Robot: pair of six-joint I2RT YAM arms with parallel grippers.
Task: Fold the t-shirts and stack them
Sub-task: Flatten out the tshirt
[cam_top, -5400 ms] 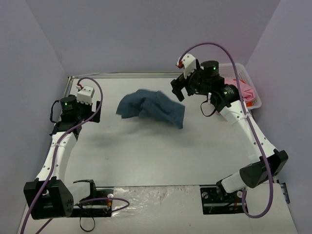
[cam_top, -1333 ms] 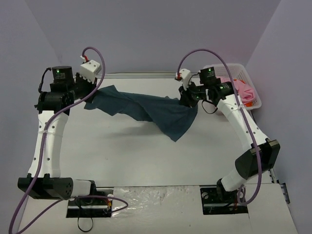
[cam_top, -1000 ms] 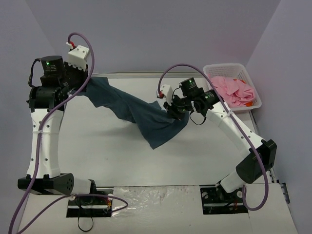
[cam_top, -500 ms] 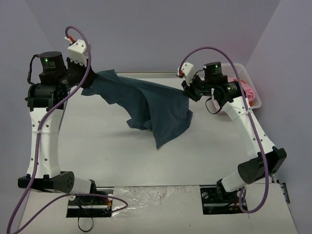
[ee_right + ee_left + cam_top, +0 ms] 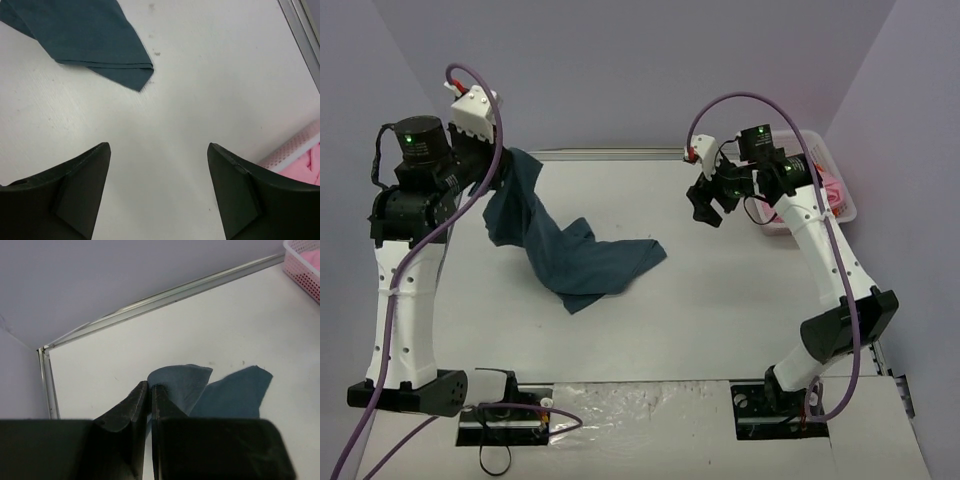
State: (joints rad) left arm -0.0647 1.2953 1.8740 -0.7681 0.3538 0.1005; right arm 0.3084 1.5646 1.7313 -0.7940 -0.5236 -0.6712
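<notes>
The white table [image 5: 720, 300] carries the lower part of the dark teal t-shirt [image 5: 590, 265], crumpled left of the frame's centre with the rest lifted above it, and a white lattice basket [image 5: 846, 203] at the upper right.

White bench [image 5: 720, 300] and lattice basket [image 5: 847, 203] sitting inside lilac walls [image 5: 620, 70].
The bench is filling the middle of the top view, with a metal rail [image 5: 610, 153] running along its far edge under the back wall. The white basket is sitting at the upper right of the frame, by the bench's far corner. A crinkled clear sheet [image 5: 650, 398] is lying along the lower edge.
</notes>
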